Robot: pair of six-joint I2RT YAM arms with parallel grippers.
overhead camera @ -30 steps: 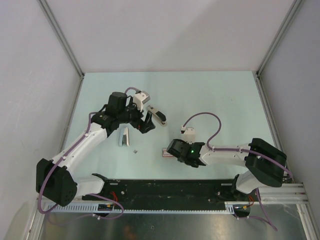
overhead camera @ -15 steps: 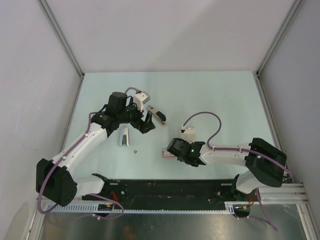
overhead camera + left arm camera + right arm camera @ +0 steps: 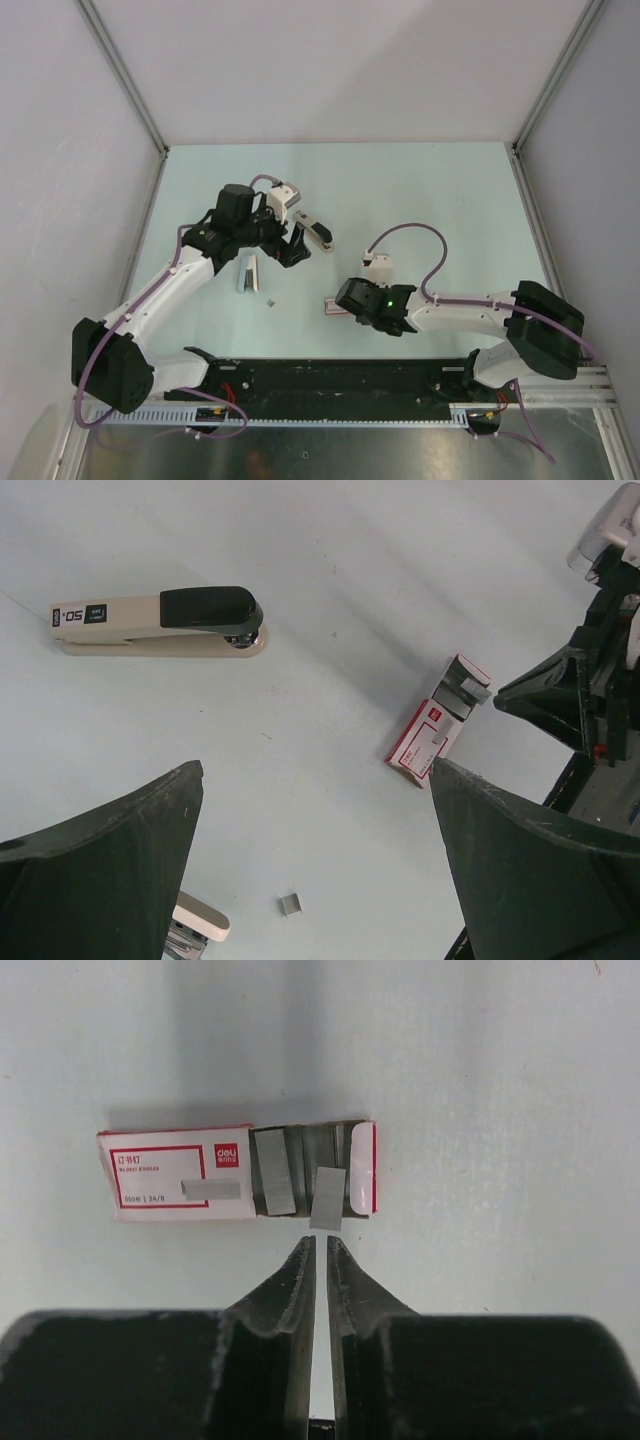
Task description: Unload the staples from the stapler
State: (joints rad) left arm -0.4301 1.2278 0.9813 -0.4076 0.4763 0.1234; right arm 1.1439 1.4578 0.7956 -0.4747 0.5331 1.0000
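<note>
Stapler (image 3: 160, 620) lies flat, well apart from both grippers. Left gripper (image 3: 315, 770) spread wide, empty. Right gripper (image 3: 318, 1243) nearly closed (thin slit only), tips just short of staples (image 3: 327, 1198) at box (image 3: 180, 1175) mouth.

We see a slim plastic stapler (image 3: 150, 620), cream-beige in the body, with a glossy black top part and a black-and-white label at one end. The narrow metallic strip (image 3: 247, 272) looks silvery-white. The flat cardboard staple box (image 3: 180, 1175) is white, edged in red, with a red logo patch and a printed grey bar; the staple blocks (image 3: 275, 1185) in it are dull grey. The smooth table (image 3: 430, 190) is pale mint green. The left arm (image 3: 160, 290) and right arm (image 3: 460, 312) are white with black joints and purple cables (image 3: 405, 232). The left gripper (image 3: 315, 768) and right gripper (image 3: 320, 1241) have near-black fingers
</note>
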